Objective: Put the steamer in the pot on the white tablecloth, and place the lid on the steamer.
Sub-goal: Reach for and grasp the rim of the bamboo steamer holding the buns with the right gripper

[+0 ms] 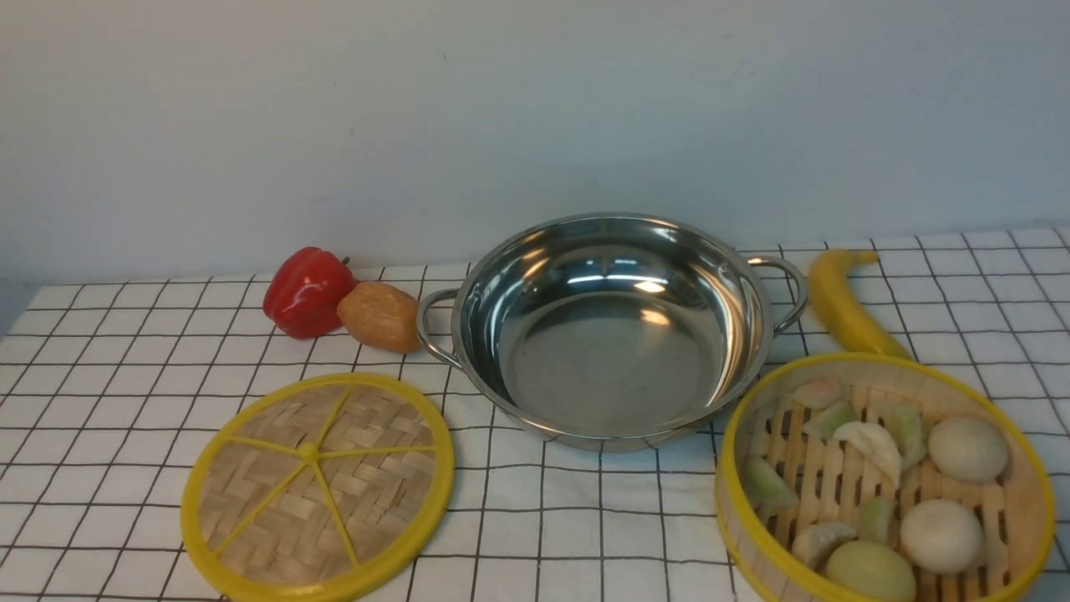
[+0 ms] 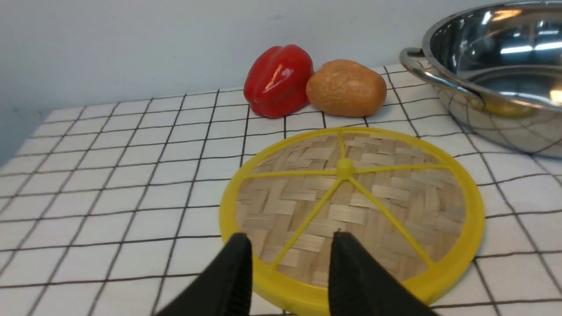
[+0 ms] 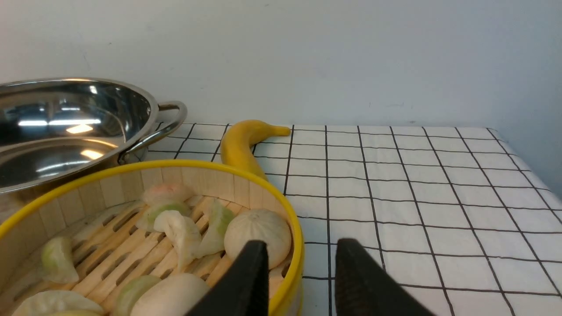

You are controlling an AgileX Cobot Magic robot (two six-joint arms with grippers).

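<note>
1. Judging by how things lie, no part of the task is done yet. The wide, shiny stainless-steel pot with two loop handles sits empty at the centre of the front view. It rests on the white tablecloth with a thin black grid that covers the counter.
2. The round shallow bamboo steamer with a yellow rim stands upright on the cloth in the lower right of the front view, partly cut off by the frame. It is just beside the pot; whether the two touch cannot be told. Its slatted wooden floor carries pale toy buns and dumplings, some tinged green.
3. The flat woven-bamboo lid with a yellow rim and five yellow spokes lies flat in the lower left, near the pot but apart from it.
4. The right end effector is released and empty. One finger is over the steamer's inside and the other outside its rim. Contact cannot be told.
5. The left end effector is also released and empty, poised over the lid's near rim.
6. Both steps are left: the steamer into the pot, then the lid onto the steamer.
7. A red bell pepper and a brown potato lie at centre left. A yellow banana lies at centre right.
</note>
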